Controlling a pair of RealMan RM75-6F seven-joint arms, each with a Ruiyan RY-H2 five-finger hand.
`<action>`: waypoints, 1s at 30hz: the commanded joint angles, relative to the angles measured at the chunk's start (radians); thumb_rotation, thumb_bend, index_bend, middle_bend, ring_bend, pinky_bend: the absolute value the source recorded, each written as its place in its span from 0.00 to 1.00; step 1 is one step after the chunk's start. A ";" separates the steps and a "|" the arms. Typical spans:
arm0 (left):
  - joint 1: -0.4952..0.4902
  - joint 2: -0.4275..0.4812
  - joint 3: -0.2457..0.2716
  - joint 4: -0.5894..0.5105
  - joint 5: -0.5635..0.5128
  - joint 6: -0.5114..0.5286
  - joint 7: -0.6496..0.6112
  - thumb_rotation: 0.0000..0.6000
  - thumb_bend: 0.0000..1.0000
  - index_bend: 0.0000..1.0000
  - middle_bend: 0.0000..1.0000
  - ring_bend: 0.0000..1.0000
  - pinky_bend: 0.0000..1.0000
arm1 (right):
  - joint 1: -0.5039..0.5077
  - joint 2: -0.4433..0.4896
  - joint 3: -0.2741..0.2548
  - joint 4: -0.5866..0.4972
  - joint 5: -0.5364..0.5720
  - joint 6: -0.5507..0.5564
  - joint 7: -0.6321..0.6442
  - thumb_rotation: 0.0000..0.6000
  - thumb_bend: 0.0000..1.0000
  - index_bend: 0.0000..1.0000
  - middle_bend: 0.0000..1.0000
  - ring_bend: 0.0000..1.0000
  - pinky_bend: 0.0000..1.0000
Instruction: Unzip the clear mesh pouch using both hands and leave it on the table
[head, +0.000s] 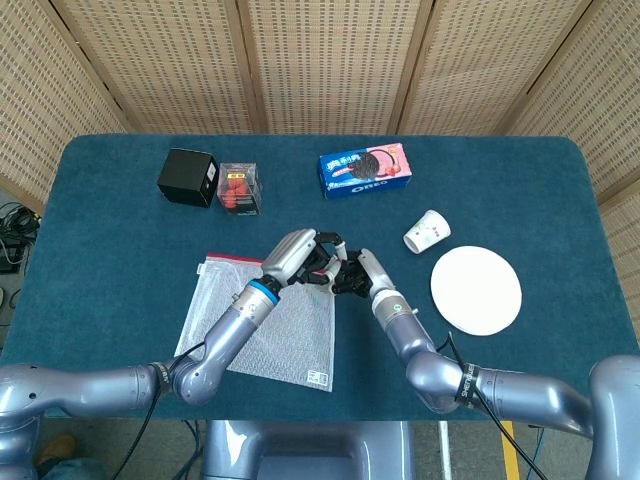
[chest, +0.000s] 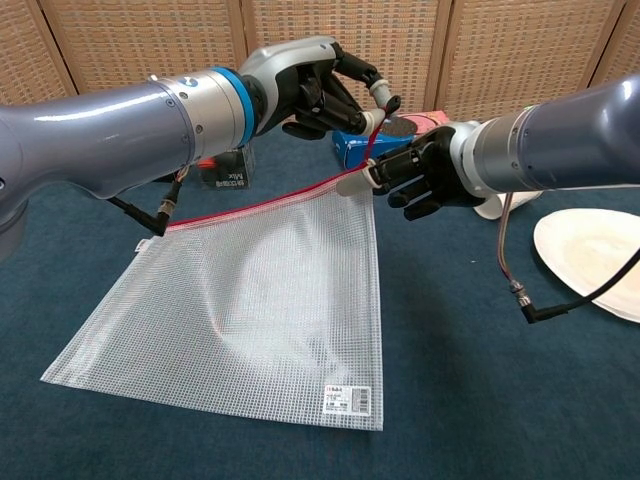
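Head view: we saw the pouch (head: 262, 325) lying near the table's (head: 120, 230) front edge, left of middle, its red zip edge toward the back. Both hands met at its back right corner. Right hand had its fingers at that corner; left hand was close above it. The grip was too small to read here. Box (head: 188, 177), strawberry case (head: 238, 188) and Oreo pack (head: 365, 170) stood along the back; cup (head: 426, 231) and plate (head: 477, 290) sat toward the right edge.

Chest view: we saw the left hand (chest: 318, 88) pinching the red pull cord (chest: 372, 132) between thumb and finger, cord taut. Right hand (chest: 425, 177) gripped the pouch corner (chest: 352, 184), lifted off the table. Zip (chest: 262, 206) looked closed along its length.

Risks, as we judged them: the thin cord could slip from the pinch if pulled at a steep angle; the corner could slide out of the right hand, so the whole pouch would drag instead of unzipping; the slack mesh could bunch and jam the slider.
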 joint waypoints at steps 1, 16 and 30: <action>0.000 0.000 0.000 0.000 0.001 -0.001 -0.003 1.00 0.54 0.93 0.98 1.00 1.00 | -0.005 -0.003 0.003 0.004 0.000 -0.002 -0.004 1.00 0.38 0.59 0.86 0.84 1.00; -0.002 0.001 0.001 0.008 -0.003 -0.006 -0.009 1.00 0.54 0.93 0.98 1.00 1.00 | -0.022 -0.012 0.012 0.009 -0.014 -0.021 -0.020 1.00 0.59 0.64 0.87 0.84 1.00; -0.002 0.005 0.005 0.023 -0.016 -0.013 -0.009 1.00 0.54 0.93 0.98 1.00 1.00 | -0.045 0.007 0.017 -0.013 -0.052 -0.068 -0.013 1.00 0.88 0.70 0.88 0.85 1.00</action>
